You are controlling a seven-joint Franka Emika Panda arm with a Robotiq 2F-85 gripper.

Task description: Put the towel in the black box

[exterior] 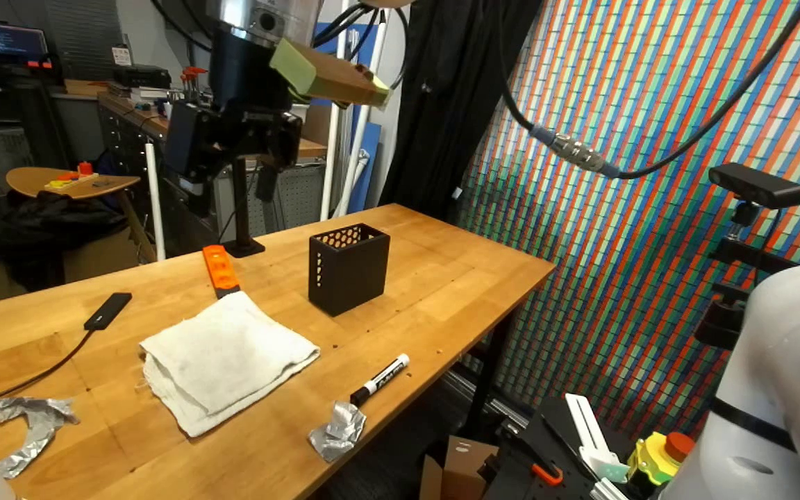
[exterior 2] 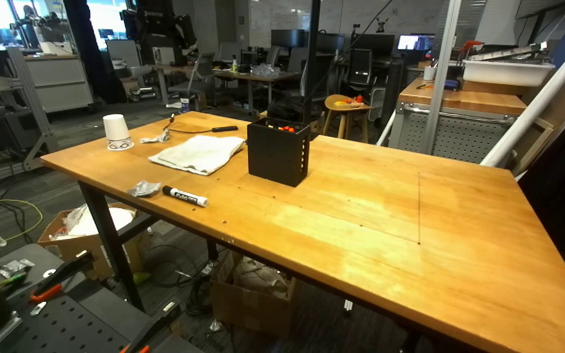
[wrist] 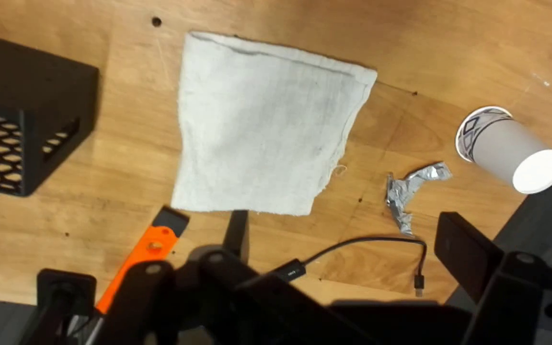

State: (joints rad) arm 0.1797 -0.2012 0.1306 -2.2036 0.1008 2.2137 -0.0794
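Note:
A folded white towel [exterior: 230, 354] lies flat on the wooden table. It also shows in an exterior view [exterior 2: 199, 154] and in the wrist view [wrist: 271, 120]. The black box [exterior: 350, 274] stands upright, open at the top, with perforated sides, beside the towel. It also shows in an exterior view [exterior 2: 276, 154] and at the left of the wrist view [wrist: 41, 96]. Most of its inside is hidden. My gripper [exterior: 232, 191] is open and empty, high above the table. Its fingers are wide apart in the wrist view [wrist: 348, 239].
An orange tool [exterior: 219, 269] lies beside the towel. A marker [exterior: 380, 378] and crumpled foil [exterior: 337, 429] lie near the table edge. A paper cup [exterior 2: 116, 131], more foil [wrist: 405, 191] and a black adapter with cable [exterior: 108, 310] are beyond the towel. A black post [exterior: 242, 246] stands behind.

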